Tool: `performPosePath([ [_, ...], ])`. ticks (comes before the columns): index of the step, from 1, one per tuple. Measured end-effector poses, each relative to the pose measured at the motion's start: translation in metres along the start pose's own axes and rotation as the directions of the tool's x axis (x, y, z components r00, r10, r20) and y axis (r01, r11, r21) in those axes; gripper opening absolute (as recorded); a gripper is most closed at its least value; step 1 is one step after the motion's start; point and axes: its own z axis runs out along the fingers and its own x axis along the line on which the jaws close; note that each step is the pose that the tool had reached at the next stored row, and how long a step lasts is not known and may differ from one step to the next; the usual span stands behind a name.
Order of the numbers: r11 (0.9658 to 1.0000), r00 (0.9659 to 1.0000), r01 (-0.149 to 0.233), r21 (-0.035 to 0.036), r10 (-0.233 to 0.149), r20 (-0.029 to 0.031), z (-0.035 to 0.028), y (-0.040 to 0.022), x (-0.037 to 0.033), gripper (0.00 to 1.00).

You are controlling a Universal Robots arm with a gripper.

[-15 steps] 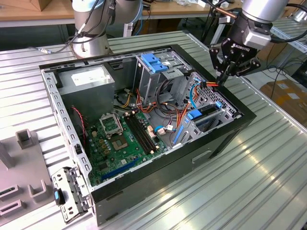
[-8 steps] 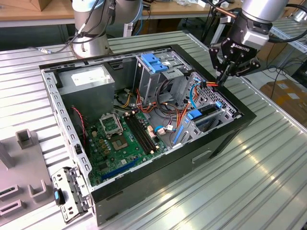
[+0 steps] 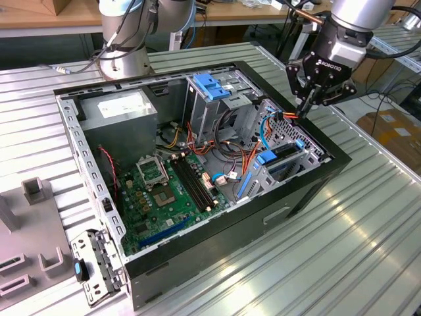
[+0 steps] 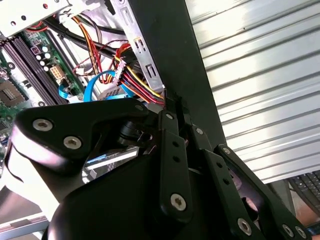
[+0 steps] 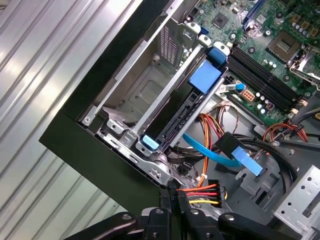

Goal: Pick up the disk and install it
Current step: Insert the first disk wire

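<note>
When taken from the exterior view, finds the gripper (image 3: 306,108) poised above the drive-cage corner of the computer case (image 3: 309,191), jaws nearly closed. Places the disk (image 3: 284,151) just below and beside the tips, apparently seated on edge in the cage. In the second wrist view, shows fingers (image 4: 170,145) converging close to the red-and-yellow power wires (image 4: 142,84). In the first wrist view, puts the tips against the power connector (image 5: 200,192), disk (image 5: 175,125) beyond them between its blue rail tabs (image 5: 150,142). Appears to be pinching the power wires. Risks snagging wires from here, tugging the connector loose.
</note>
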Motion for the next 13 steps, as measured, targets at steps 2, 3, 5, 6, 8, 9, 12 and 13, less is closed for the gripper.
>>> performPosePath([
  [2, 0.9999, 0.9999, -0.011, -0.0003, 0.011, 0.0000, 0.0000, 0.0002, -0.0002, 0.17],
  [3, 0.9998, 0.9998, -0.020, -0.0005, 0.020, 0.0000, 0.0001, 0.0003, -0.0002, 0.17],
  [5, 0.9996, 0.9996, -0.029, -0.0007, 0.029, 0.0000, 0.0001, 0.0004, -0.0003, 0.17],
  [6, 0.9994, 0.9994, -0.036, -0.0009, 0.036, 0.0001, 0.0002, 0.0005, -0.0004, 0.17],
  [8, 0.9989, 0.9989, -0.046, -0.0012, 0.046, 0.0001, 0.0002, 0.0007, -0.0005, 0.17],
  [9, 0.9986, 0.9986, -0.052, -0.0013, 0.052, 0.0001, 0.0002, 0.0008, -0.0006, 0.17],
  [12, 0.9976, 0.9976, -0.069, -0.0018, 0.069, 0.0001, 0.0003, 0.0011, -0.0008, 0.17],
  [13, 0.9974, 0.9974, -0.073, -0.0018, 0.073, 0.0002, 0.0003, 0.0012, -0.0009, 0.17],
])
